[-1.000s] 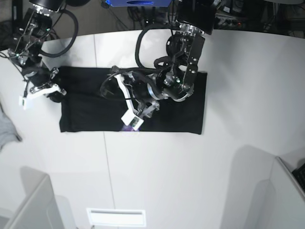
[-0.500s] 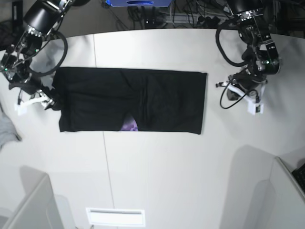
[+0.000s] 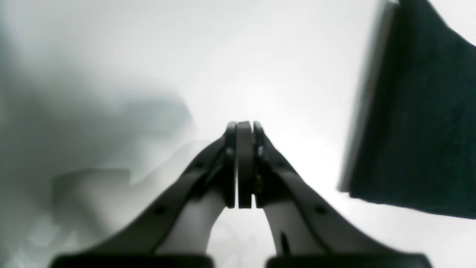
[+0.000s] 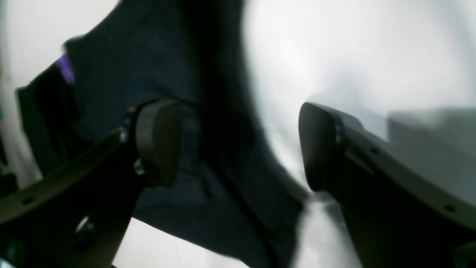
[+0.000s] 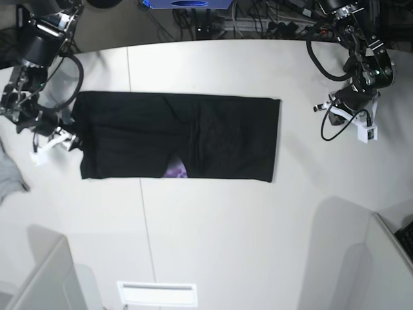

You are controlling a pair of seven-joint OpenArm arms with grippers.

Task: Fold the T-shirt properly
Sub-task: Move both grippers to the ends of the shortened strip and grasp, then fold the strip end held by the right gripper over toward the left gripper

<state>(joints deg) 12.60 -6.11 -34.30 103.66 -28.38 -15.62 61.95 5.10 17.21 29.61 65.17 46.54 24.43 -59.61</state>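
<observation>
White tabletop held the folded black T-shirt. Left gripper hung pressed together, well apart; right gripper gaped over its edge.

No readable text, labels or numbers anywhere.

My black cloth T-shirt looks matt and soft, finely woven. The white table is smooth with faint sheen. My right gripper's dark pads look matt plastic.
</observation>
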